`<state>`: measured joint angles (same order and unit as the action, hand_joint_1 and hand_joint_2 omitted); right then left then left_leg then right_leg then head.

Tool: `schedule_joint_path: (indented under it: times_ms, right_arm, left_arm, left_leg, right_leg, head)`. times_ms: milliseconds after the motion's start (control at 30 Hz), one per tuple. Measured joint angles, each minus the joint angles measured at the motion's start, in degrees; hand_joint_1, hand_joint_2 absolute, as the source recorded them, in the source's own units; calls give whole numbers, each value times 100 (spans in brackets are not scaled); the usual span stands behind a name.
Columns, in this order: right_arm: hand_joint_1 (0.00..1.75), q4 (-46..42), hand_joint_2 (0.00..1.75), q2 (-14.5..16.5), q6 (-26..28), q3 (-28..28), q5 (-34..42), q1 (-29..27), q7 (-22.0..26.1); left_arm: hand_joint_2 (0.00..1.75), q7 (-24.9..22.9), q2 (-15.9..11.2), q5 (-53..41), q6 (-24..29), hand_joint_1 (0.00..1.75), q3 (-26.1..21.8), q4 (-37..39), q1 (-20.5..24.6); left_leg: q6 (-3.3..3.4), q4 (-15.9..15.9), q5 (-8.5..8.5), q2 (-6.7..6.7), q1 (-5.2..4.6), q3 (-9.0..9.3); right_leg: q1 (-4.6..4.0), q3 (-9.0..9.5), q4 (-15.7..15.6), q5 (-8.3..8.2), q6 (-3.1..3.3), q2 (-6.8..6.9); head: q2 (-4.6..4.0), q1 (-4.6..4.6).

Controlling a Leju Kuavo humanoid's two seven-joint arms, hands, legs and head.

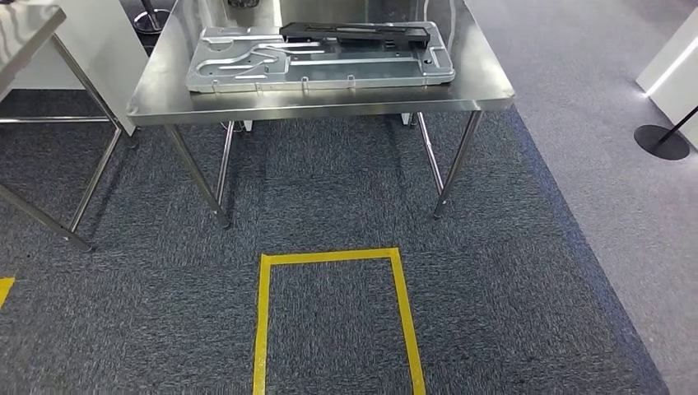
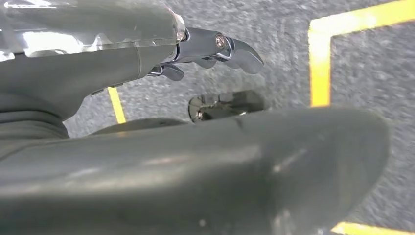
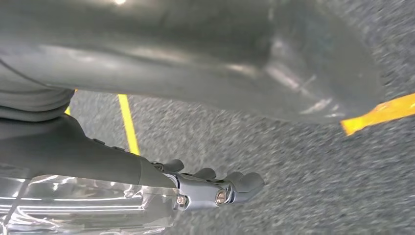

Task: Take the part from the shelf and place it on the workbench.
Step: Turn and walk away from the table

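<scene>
— What sort of place is this, a factory?

— More a demo hall or test workshop. Look: a stainless steel workbench on thin metal legs, with a pressed metal panel lying on it.

— And the floor?

— Grey office-style carpet, with a yellow tape rectangle marking a standing spot. Another steel table to the left, and a round barrier-post base at the right.

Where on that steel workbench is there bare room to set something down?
On the workbench, bare steel runs left of the metal panel, with a narrower strip along the near edge and right side. The middle is crowded: a black part lies on the panel.
</scene>
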<state>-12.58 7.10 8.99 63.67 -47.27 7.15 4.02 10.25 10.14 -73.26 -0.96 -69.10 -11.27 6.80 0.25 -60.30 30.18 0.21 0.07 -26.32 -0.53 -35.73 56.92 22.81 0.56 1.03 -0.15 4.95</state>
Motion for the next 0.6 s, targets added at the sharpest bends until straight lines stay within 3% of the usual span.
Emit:
schedule_joint_path:
  times_ms: [33,67,133,167,200,267,300,333,367,400,433,467,500,533,567,600]
  right_arm:
    - [0,22,0,-38,-40,-17,-14,-9,-7]
    - [0,45,0,-74,-78,-35,-24,-19,-11]
    - [0,84,0,-119,-127,-59,-29,-36,-11]
    - [0,96,0,-126,-139,-66,-26,-42,-9]
    - [0,106,0,-128,-152,-69,-22,-55,-5]
    - [0,124,0,-123,-188,-71,-17,-81,3]
    - [0,136,0,-113,-208,-72,-23,-96,7]
    - [0,145,0,-101,-225,-74,-34,-102,11]
    - [0,153,0,-89,-248,-80,-54,-103,15]
    - [0,156,44,-81,-275,-91,-82,-103,22]
    - [0,157,87,-79,-305,-110,-108,-99,31]
    - [0,157,131,-79,-351,-135,-145,-91,41]
    - [0,157,175,-79,-406,-167,-194,-76,50]
    - [0,160,175,-79,-477,-205,-254,-56,57]
    - [0,163,175,-79,-571,-251,-332,-35,65]
    - [0,169,175,-79,-670,-304,-413,-16,79]
  left_arm:
    - [0,-22,-4,-6,-1,0,5,-1,9]
    - [0,-37,-9,-20,-2,0,10,-1,12]
    - [0,-49,-23,-49,-4,0,19,0,-17]
    - [0,-46,-33,-62,8,0,22,0,-34]
    - [44,-45,-44,-68,27,0,25,0,-46]
    - [131,-60,-60,-83,91,0,30,-1,-44]
    - [175,-77,-67,-87,125,0,32,-1,-43]
    - [175,-94,-74,-92,154,0,33,-1,-42]
    - [175,-108,-81,-93,178,0,33,-1,-43]
    - [175,-118,-88,-94,198,0,33,-1,-43]
    - [175,-121,-93,-93,211,0,33,-1,-41]
    - [175,-127,-96,-94,227,0,33,0,-40]
    - [175,-143,-98,-98,249,0,34,0,-37]
    - [175,-169,-101,-104,270,0,36,1,-30]
    - [175,-214,-105,-116,294,0,38,1,-22]
    - [175,-268,-111,-133,316,0,42,1,-11]
  left_leg:
    - [37,344,104,-3,-23,221]
    - [72,547,165,-7,-47,325]
    - [146,605,85,0,-63,249]
    - [182,612,21,8,-61,188]
    - [217,624,-50,17,-55,114]
    - [263,627,-178,21,-56,-48]
    - [271,624,-244,24,-60,-133]
    - [269,616,-309,27,-63,-223]
    - [260,602,-371,31,-65,-320]
    - [249,579,-428,34,-66,-415]
    - [235,545,-479,34,-65,-502]
    - [218,501,-515,32,-71,-578]
    - [197,450,-543,32,-80,-634]
    - [170,398,-568,34,-88,-687]
    - [143,360,-593,41,-95,-730]
    - [114,331,-620,47,-99,-761]
  right_leg:
    - [3,-35,10,-61,-32,9]
    - [13,-60,6,-124,-67,18]
    - [43,-120,2,-207,-136,19]
    - [57,-174,71,-110,-167,3]
    - [66,-251,240,107,-194,-16]
    - [87,-433,891,716,-233,-41]
    - [90,-508,1271,880,-245,-45]
    - [90,-543,1577,872,-250,-47]
    - [90,-512,1734,718,-246,-49]
    - [89,-390,1711,515,-237,-49]
    - [87,-141,1469,386,-221,-50]
    - [77,229,1055,372,-197,-50]
    - [66,595,586,480,-166,-50]
    - [53,887,174,633,-133,-49]
    - [38,1049,-80,748,-102,-49]
    - [45,1073,-192,808,-66,-50]
  head:
    - [0,-1]
    - [0,-1]
    - [0,-1]
    - [0,-1]
    - [0,-1]
    - [0,-1]
    - [0,-1]
    - [0,-1]
    - [0,-1]
    - [0,-1]
    - [0,-1]
    - [0,-1]
    - [0,-1]
    - [0,-1]
    - [0,-1]
    - [0,0]
